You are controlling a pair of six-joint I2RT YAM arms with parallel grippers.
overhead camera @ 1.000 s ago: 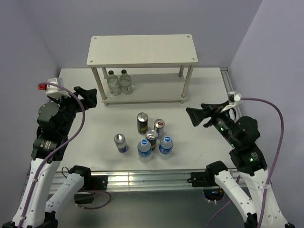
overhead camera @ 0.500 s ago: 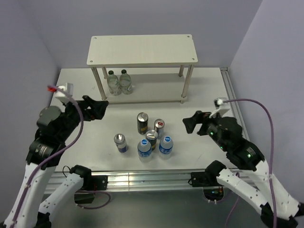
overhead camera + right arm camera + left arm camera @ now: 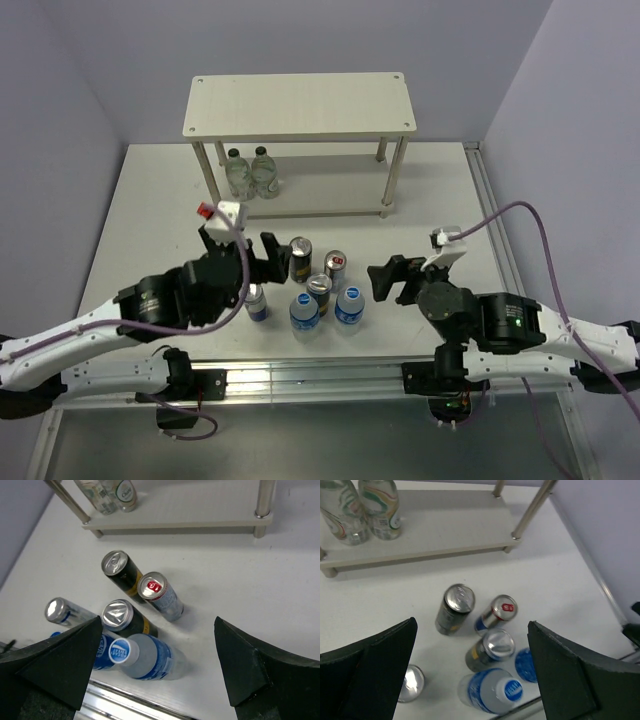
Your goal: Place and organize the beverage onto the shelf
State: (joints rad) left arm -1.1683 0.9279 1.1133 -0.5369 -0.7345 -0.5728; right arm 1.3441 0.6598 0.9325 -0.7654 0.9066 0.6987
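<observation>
Lilac walls (image 3: 90,60) close in a white table (image 3: 160,200). At its far side stands the shelf (image 3: 300,103), two pale boards on thin posts. Two small clear bottles (image 3: 250,174) stand side by side at the left end of its lower board.

The six drinks are not on the shelf. They stand upright in a cluster on the table, toward its near edge. The far black can (image 3: 300,259) is nearest the shelf, and the red-marked silver can (image 3: 336,268) is just right of it. The near black can (image 3: 319,292) sits in front of both. At the near edge are the left water bottle (image 3: 305,313) and the right water bottle (image 3: 349,305). The blue-marked silver can (image 3: 254,300) stands a little apart on the left, partly hidden by the left arm.

The left arm reaches low from the near left corner. The left hand (image 3: 471,625) hangs over the left of the cluster, fingers spread wide and holding nothing. The right arm lies low along the near right edge. The right hand (image 3: 158,620) points left at the cluster, just beside the right water bottle – its fingers also wide apart and empty.
</observation>
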